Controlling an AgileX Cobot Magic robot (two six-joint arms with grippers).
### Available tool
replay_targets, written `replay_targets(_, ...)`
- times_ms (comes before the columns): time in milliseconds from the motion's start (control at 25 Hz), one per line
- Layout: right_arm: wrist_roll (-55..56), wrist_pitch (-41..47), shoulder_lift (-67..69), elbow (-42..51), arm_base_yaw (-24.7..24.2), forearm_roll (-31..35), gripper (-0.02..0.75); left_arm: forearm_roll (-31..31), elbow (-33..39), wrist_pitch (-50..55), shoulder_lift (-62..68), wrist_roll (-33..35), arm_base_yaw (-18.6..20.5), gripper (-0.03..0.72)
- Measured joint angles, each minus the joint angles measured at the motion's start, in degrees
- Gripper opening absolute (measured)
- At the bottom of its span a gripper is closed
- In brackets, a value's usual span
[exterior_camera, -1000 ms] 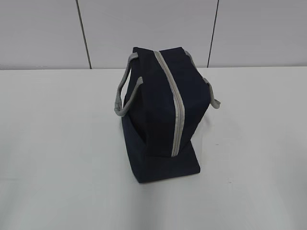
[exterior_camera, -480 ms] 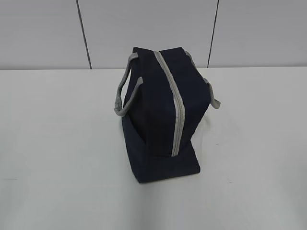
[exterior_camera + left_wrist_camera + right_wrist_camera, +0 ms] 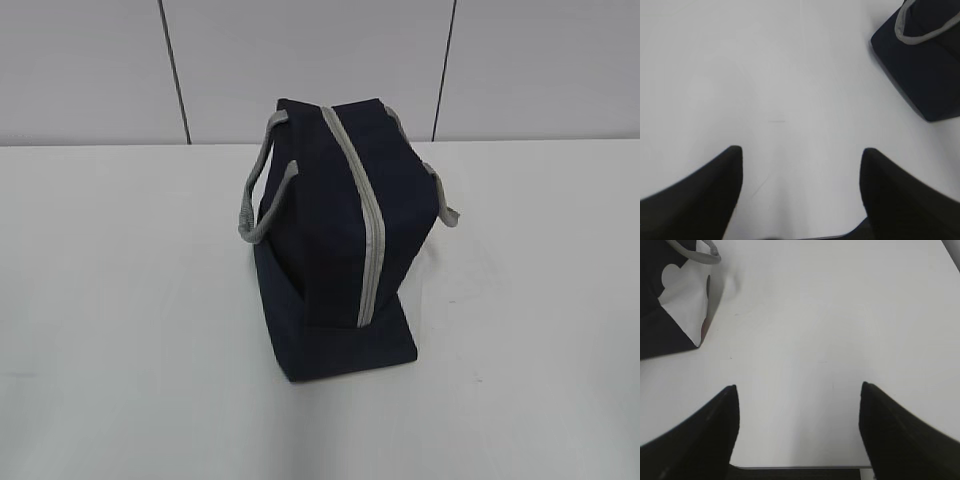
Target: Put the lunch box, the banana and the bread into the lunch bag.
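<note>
The navy lunch bag [image 3: 335, 240] stands in the middle of the white table, its grey zipper band [image 3: 362, 210] closed along the top and grey strap handles hanging at both sides. A corner of it shows in the left wrist view [image 3: 922, 60] at the upper right, and in the right wrist view [image 3: 660, 325] at the upper left with its white side patch [image 3: 687, 300]. My left gripper [image 3: 801, 150] is open and empty over bare table. My right gripper [image 3: 797, 387] is open and empty over bare table. Neither gripper shows in the exterior view. The lunch box, banana and bread are out of view.
The white table [image 3: 120, 300] spreads to both sides of the bag. A pale panelled wall [image 3: 300, 50] stands behind it. The table's front edge [image 3: 800, 467] shows just under my right gripper.
</note>
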Motion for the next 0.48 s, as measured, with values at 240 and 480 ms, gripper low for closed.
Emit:
replay_targets(240, 1.32, -0.93, 0.0, 0.0, 0.0, 1.88, 0.569, -0.04, 0.0, 0.02, 0.0, 0.0, 0.0, 0.498)
replay_targets(480, 1.9, -1.29, 0.0, 0.0, -0.11, 2.64, 0.569, -0.06, 0.0, 0.06, 0.0, 0.0, 0.0, 0.498)
